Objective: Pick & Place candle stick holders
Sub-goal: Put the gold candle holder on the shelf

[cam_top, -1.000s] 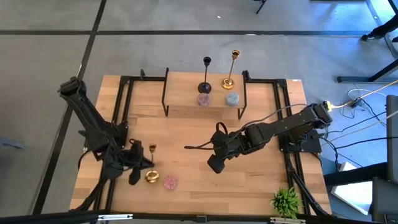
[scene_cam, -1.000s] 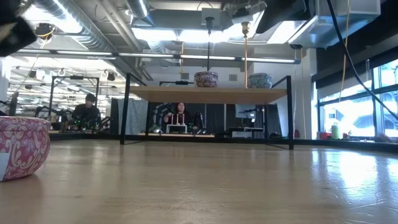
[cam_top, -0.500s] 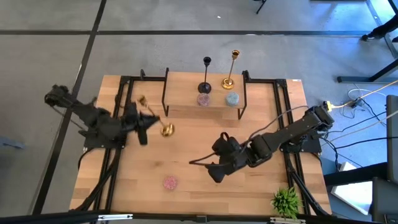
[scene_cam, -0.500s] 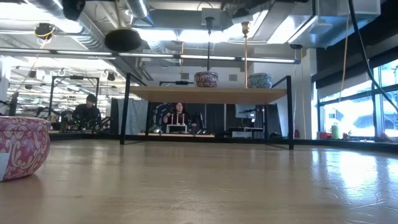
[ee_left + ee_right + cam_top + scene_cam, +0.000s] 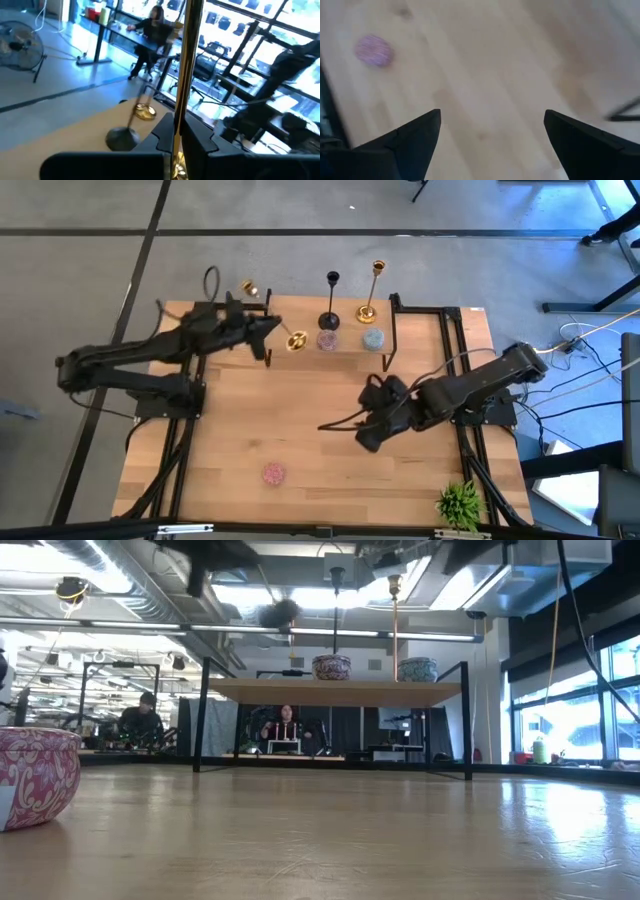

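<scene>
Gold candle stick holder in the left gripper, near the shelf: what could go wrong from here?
1. The left gripper holds the gold candle stick holder tilted, base leading, close to the shelf's black frame post; it could clip the post.
2. The base is close to the black candle stick holder and purple holder; a wide placement might topple them.

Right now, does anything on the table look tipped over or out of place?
Only one thing: the gold candle stick holder lies tilted in mid-air, clamped in the left pincer beside the shelf. The black holder and the other gold holder stand upright there.
</scene>
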